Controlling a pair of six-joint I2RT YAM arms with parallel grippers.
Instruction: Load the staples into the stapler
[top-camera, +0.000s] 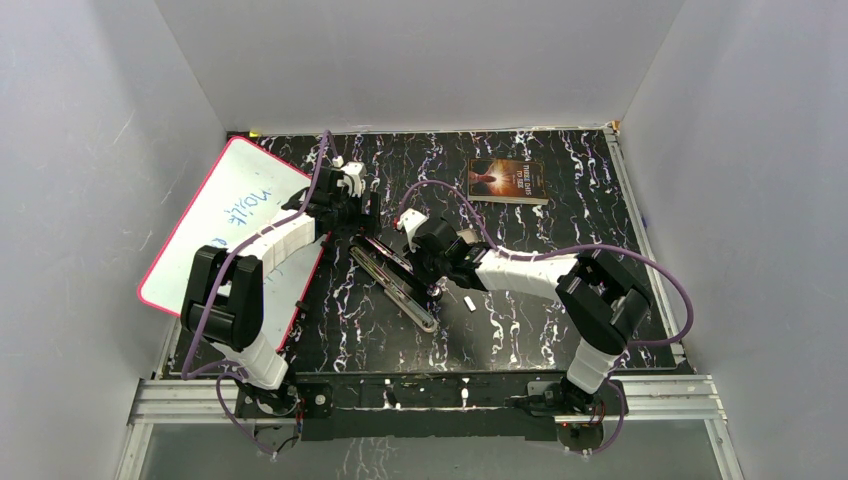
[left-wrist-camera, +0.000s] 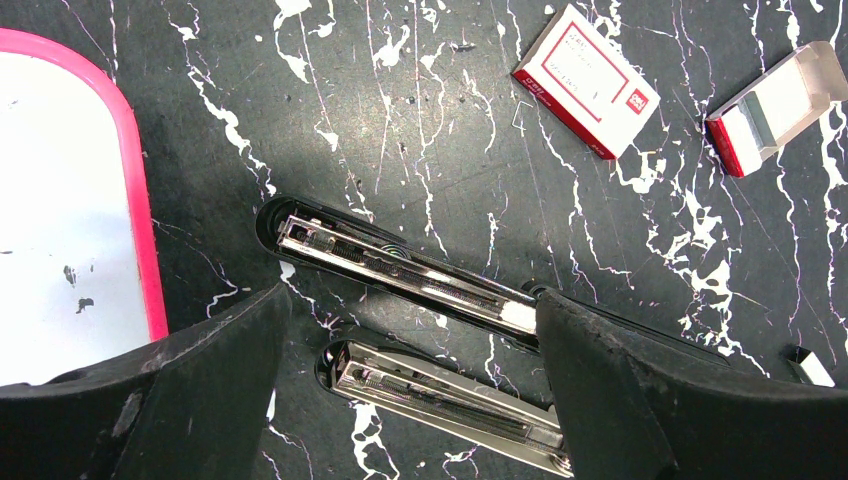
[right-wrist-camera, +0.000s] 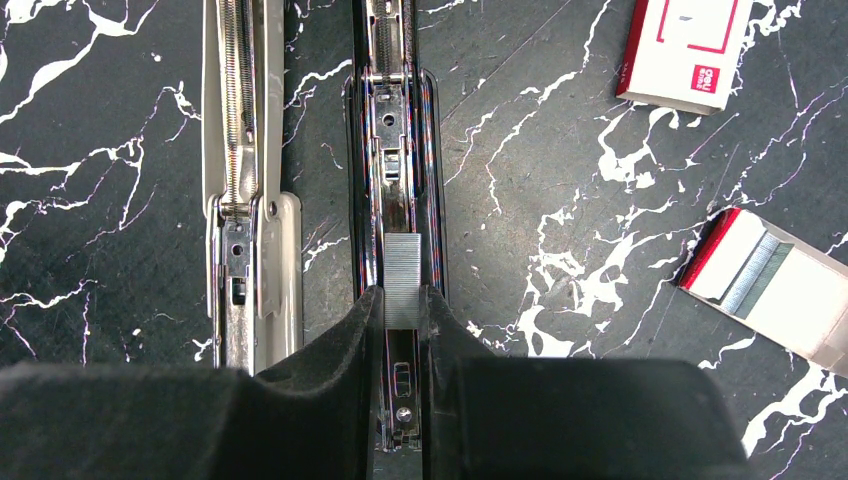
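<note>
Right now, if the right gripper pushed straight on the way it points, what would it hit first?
The open tray of the black stapler, right under the staple strip the right gripper pinches; gap between them unclear.

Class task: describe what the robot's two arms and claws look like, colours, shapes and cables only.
The left arm and right arm have white shells between chunky black joints, each trailing a purple cable. The left claw and right claw are matte black with broad, scuffed fingers.
</note>
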